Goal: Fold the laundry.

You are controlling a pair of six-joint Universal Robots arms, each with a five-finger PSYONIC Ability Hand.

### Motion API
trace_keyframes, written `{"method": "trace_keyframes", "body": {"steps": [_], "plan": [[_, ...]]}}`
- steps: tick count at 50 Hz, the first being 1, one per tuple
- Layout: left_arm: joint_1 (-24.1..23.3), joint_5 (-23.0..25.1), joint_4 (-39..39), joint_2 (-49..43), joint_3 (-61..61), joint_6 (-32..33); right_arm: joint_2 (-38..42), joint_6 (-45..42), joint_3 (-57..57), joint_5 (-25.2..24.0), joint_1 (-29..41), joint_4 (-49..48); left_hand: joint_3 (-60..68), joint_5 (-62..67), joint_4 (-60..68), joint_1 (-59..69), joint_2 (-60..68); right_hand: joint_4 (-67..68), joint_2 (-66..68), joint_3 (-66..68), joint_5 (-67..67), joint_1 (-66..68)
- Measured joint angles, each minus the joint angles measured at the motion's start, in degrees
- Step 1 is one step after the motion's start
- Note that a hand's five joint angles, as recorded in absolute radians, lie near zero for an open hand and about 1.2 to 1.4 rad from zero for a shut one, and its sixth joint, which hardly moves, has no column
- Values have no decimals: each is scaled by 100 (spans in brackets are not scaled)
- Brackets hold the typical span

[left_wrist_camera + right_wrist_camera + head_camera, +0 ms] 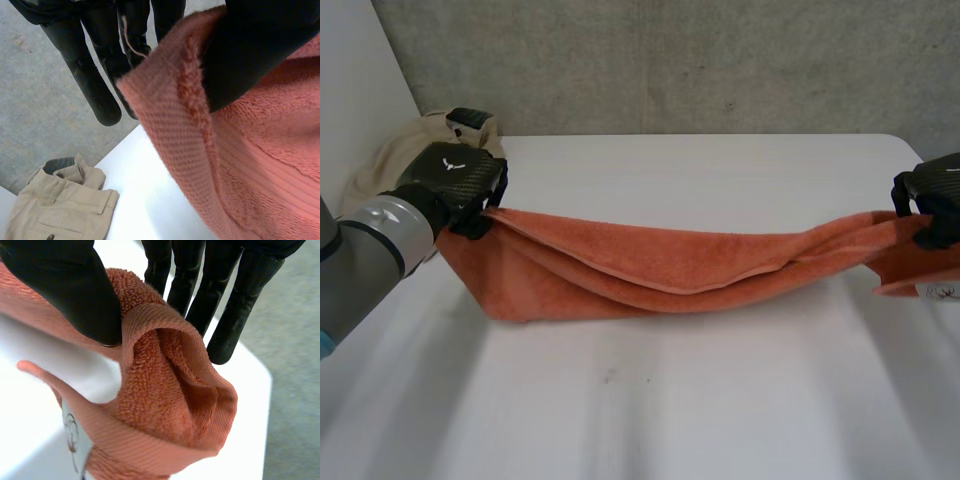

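An orange towel (670, 265) hangs stretched across the white table (720, 410), sagging in the middle and folded lengthwise. My left hand (455, 182) holds its left end well above the table. In the left wrist view the thumb (250, 50) pinches the towel's hem (170, 115) against the fingers (100, 85). My right hand (938, 195) grips the towel's right end near the table's right edge. In the right wrist view the thumb (65, 290) and fingers (220, 295) pinch the bunched corner (165, 390), and a white label (75, 435) hangs below it.
Beige trousers (390, 150) lie crumpled at the table's back left corner, just behind my left hand, and they lie beyond the fingertips (60, 205) in the left wrist view. A grey wall stands behind the table.
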Motion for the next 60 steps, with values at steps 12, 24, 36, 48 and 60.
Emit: {"method": "trace_keyframes", "body": {"steps": [12, 24, 36, 48, 60], "plan": [[22, -5, -361, -520, 316, 110, 999, -558, -1111, -280, -37, 1463, 1, 0, 2, 0, 1, 1, 0, 0, 0, 0], [-82, -483, 1129, -1776, 2161, 304, 1897, 1081, -2437, 24, 404, -1108, 19, 0, 4, 0, 1, 1, 46, 60, 122, 0], [-257, -1195, 3778, -1063, 2897, 57, 1364, 2621, -3078, 586, 660, -3906, 19, 0, 5, 0, 1, 1, 46, 70, 162, 0], [-263, -938, 3715, -538, 1644, -187, 1421, 2601, -2883, 274, 1058, -2560, 20, 0, 5, 0, 1, -2889, -2944, -2802, -2603, -947], [-442, -767, 3284, 617, 527, -199, 1570, 2562, -1536, -28, 1783, -1407, 23, 0, 5, 0, 1, -5411, -5403, -5459, -5193, -2871]]}}
